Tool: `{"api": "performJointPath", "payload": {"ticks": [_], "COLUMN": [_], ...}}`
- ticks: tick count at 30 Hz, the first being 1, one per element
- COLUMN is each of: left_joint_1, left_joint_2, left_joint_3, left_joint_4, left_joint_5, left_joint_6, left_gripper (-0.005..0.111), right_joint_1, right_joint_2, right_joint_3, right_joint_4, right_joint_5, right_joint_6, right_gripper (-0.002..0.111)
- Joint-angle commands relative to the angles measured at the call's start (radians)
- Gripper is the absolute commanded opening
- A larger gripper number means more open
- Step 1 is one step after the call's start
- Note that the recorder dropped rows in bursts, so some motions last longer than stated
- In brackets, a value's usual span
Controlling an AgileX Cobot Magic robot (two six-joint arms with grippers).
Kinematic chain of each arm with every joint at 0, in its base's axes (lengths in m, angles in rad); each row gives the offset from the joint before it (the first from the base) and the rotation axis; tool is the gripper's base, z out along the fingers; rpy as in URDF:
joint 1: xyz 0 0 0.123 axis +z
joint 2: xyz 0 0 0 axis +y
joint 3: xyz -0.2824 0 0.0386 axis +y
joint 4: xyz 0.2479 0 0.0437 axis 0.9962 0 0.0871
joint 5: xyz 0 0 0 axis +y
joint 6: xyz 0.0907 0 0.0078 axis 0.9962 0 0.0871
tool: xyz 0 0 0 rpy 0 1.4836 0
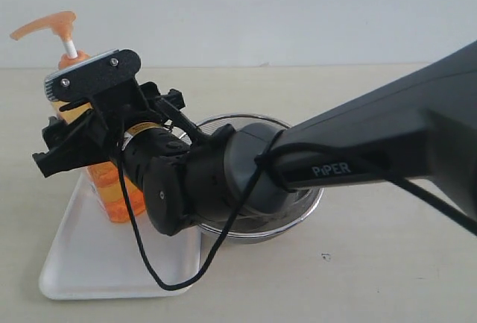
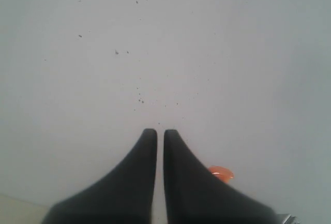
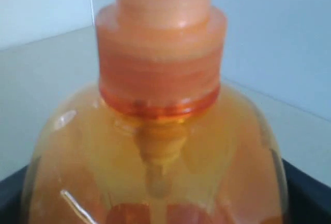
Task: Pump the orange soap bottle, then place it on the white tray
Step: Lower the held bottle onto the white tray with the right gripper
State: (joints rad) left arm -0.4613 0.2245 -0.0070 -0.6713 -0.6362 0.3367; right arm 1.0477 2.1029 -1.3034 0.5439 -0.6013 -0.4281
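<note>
My left gripper (image 2: pixel 160 137) is pinched to a slit, holding nothing. Toward the tabletop's left edge, the orange soap bottle (image 1: pixel 112 192) stands upright on the white tray (image 1: pixel 89 271) — my right gripper (image 1: pixel 78 142) is open around its body. Just beside the tray, rightward, sits a steel mesh bowl (image 1: pixel 309 205).

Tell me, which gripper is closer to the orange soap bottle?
Right. The right gripper is open around the orange soap bottle; the left gripper is shut and away from it.

Glossy translucent plastic orange soap bottle (image 3: pixel 155 157)
</note>
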Motion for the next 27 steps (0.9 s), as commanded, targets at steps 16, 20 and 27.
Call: {"api": "performJointPath", "payload": {"ticks": [16, 20, 27], "left_joint_1": [0.003, 0.003, 0.003], "left_joint_2": [-0.007, -0.007, -0.007], "left_joint_3": [0.007, 0.007, 0.007], "left_joint_4": [0.008, 0.008, 0.008], "left_joint_5": [0.013, 0.016, 0.016], "left_joint_6": [-0.007, -0.007, -0.007], "left_gripper": [0.005, 0.005, 0.005], "right_joint_1": [-0.002, -0.002, -0.002], "right_joint_2": [-0.112, -0.159, -0.209], "right_joint_3": [-0.004, -0.004, -0.004], "right_joint_4": [0.054, 0.119, 0.127], "right_joint_5": [0.052, 0.09, 0.202], "right_joint_6": [-0.046, -0.107, -0.113], "right_gripper": [0.092, 0.092, 0.092]}}
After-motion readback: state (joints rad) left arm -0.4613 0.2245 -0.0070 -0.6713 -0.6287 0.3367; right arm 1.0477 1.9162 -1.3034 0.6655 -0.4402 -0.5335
